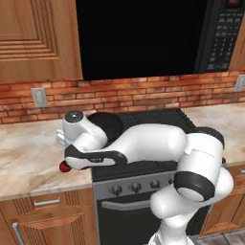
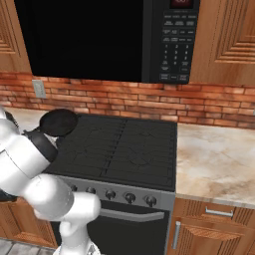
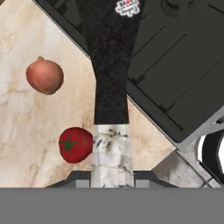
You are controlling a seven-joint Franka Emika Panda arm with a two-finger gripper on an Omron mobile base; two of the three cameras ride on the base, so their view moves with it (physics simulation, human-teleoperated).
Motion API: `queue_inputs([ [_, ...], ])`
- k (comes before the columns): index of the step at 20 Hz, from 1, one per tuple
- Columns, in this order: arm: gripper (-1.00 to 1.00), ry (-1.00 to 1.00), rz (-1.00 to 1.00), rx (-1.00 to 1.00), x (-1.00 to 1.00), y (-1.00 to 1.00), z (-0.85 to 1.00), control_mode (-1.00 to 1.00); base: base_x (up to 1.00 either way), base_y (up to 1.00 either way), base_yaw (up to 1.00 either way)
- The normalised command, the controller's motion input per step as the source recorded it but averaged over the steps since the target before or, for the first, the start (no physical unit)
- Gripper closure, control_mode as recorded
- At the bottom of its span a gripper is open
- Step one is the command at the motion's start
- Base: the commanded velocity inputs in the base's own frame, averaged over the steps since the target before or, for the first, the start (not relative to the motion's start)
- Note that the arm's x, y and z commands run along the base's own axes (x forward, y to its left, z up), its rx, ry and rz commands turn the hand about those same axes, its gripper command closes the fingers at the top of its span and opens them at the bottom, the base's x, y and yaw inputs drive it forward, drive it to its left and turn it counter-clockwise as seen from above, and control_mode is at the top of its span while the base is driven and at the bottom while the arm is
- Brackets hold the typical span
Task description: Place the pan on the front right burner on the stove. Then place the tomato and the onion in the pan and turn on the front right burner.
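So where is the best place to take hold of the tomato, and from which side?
Grip the tomato across its round middle, coming straight down from above. It sits on the counter with its stem spot up, below the lifted pan handle; close the tool along the handle's direction; the onion lies well apart.

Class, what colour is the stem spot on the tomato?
Dark green, star-shaped, on the red tomato; hand view shows it best.

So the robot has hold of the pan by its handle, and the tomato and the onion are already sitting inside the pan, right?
Not quite. The gripper does clamp the pan by its handle, but the hand view shows the tomato and the onion lying on the counter beside the handle, not in the pan.
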Motion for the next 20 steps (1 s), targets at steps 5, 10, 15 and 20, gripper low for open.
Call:
queue_inputs([
  [5, 1.0, 0.02, -0.19, 0.01, 0.0, -0.44, 0.08, -1.0, 0.0, 0.0, 0.0],
  [10, 1.0, 0.04, -0.19, 0.01, 0.0, -0.49, 0.1, -1.0, 0.0, 0.0, 0.0],
  [15, 1.0, 0.06, -0.18, 0.02, 0.07, -0.52, 0.08, -1.0, 0.0, 0.0, 0.0],
  [20, 1.0, 0.05, -0.15, 0.02, 0.09, -0.5, 0.07, -1.0, 0.0, 0.0, 0.0],
])
